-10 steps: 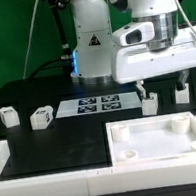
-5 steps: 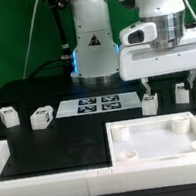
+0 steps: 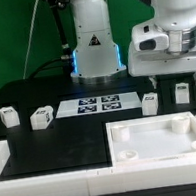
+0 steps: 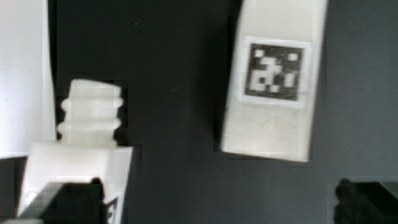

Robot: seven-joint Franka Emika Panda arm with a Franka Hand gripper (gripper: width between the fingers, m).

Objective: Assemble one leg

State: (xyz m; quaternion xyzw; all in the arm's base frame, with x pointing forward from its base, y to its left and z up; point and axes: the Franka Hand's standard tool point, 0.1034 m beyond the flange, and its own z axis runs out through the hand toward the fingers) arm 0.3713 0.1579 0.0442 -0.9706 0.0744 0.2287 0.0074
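**Desk:** What does the exterior view give you?

**Me:** My gripper (image 3: 177,76) hangs clear above the table. Below it lie the leg (image 3: 149,101) I'd go for and a neighbour leg (image 3: 182,92). Both are just behind the white tray part (image 3: 162,137), at the exterior view's right of the marker board (image 3: 97,105).

**Desk:** And the wrist view?

**Me:** My fingers (image 4: 68,200) are spread wide with nothing between them. A ribbed leg (image 4: 86,130) sits in line with one fingertip, and a tagged leg (image 4: 276,85) lies further out. I can't tell which matches which outside.

**Desk:** So how do you take it?

**Me:** I'd shift sideways until one leg sits centred between the jaws, then come straight down. Otherwise I reckon a fingertip lands on it.
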